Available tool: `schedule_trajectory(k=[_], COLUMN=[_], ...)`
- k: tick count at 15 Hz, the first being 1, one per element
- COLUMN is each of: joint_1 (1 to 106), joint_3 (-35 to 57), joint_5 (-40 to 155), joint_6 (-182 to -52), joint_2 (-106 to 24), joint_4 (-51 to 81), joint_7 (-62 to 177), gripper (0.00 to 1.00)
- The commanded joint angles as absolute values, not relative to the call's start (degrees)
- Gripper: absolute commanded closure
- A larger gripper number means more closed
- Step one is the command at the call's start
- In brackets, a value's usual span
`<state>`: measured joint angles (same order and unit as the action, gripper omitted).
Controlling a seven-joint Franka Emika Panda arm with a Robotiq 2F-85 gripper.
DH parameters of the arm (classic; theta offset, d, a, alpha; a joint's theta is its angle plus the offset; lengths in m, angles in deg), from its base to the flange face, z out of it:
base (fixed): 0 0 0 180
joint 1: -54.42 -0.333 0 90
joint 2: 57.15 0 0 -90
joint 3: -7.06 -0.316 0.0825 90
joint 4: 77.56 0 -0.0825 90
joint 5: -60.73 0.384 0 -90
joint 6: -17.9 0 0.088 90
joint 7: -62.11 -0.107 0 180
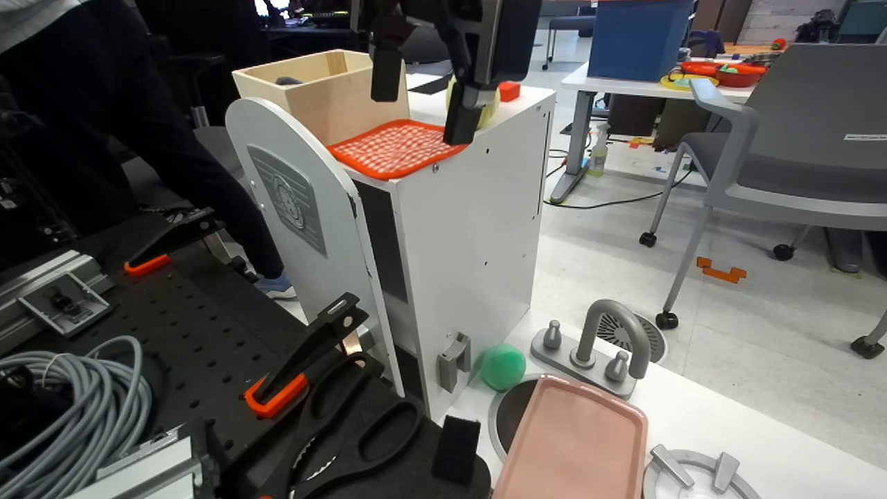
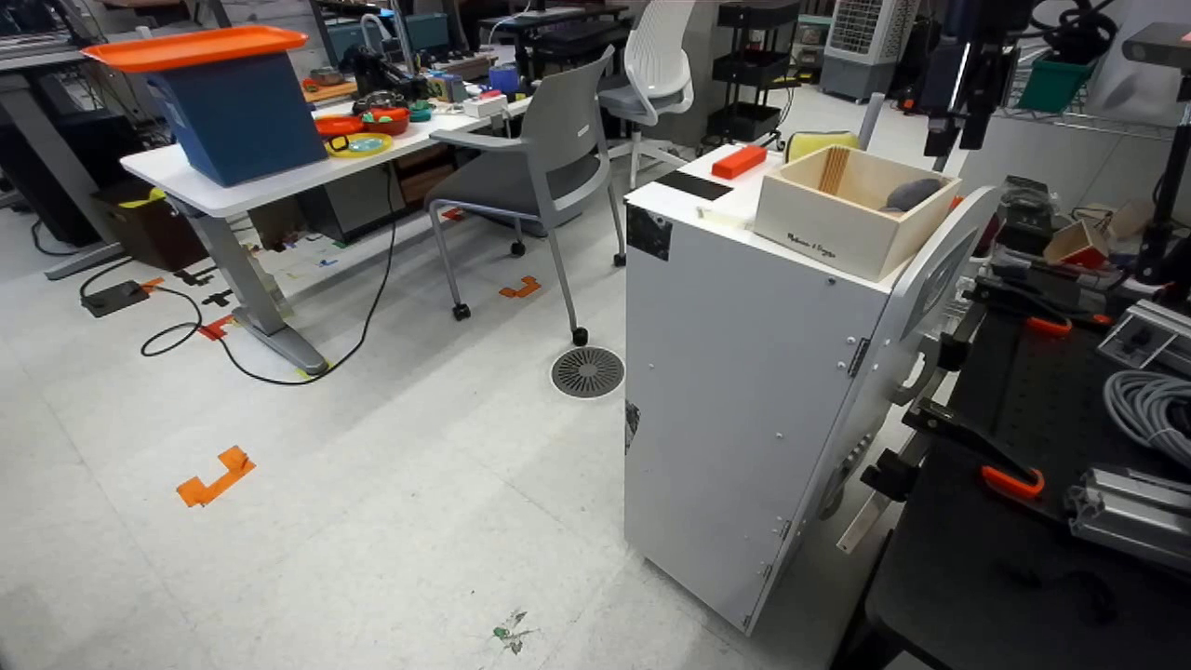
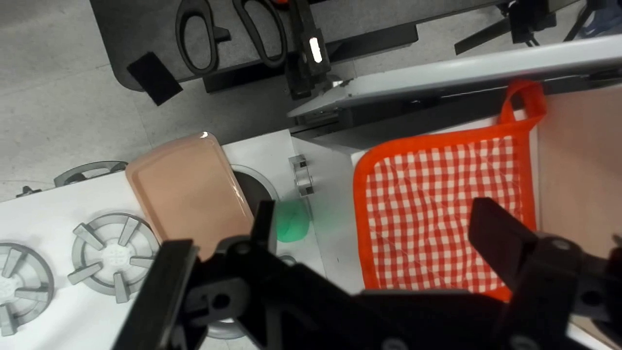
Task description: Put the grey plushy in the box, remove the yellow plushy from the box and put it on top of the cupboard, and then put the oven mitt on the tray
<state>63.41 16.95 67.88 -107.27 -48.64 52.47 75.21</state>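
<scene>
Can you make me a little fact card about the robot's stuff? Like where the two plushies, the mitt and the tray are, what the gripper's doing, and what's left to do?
Gripper: open, holding nothing
Grey plushy: inside the box
Yellow plushy: outside the box, on the cupboard
Mitt: on the cupboard, beside the box; red-and-white checks, red edge
Tray: on the counter, partly over the sink
Red block: also on the cupboard
Left to do: put the mitt on the tray

Black tool (image 1: 423,100); blocky fingertips (image 1: 386,75); round screw heads (image 3: 562,244) at finger joints (image 3: 556,262); grey patch (image 1: 477,95) above one fingertip.
</scene>
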Motion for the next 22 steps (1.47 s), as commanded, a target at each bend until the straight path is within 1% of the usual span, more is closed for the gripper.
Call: schedule_trajectory(k=[1, 22], joint_1=[64.1, 64.2], joint_3=[16.3, 16.0], joint_5=[67.8, 67.1], joint_6=[-107.1, -108.9], joint_2=[-48.7, -48.6], joint_4=[52.2, 51.6], joint_7=[75.3, 75.3], gripper=[0.00, 0.00])
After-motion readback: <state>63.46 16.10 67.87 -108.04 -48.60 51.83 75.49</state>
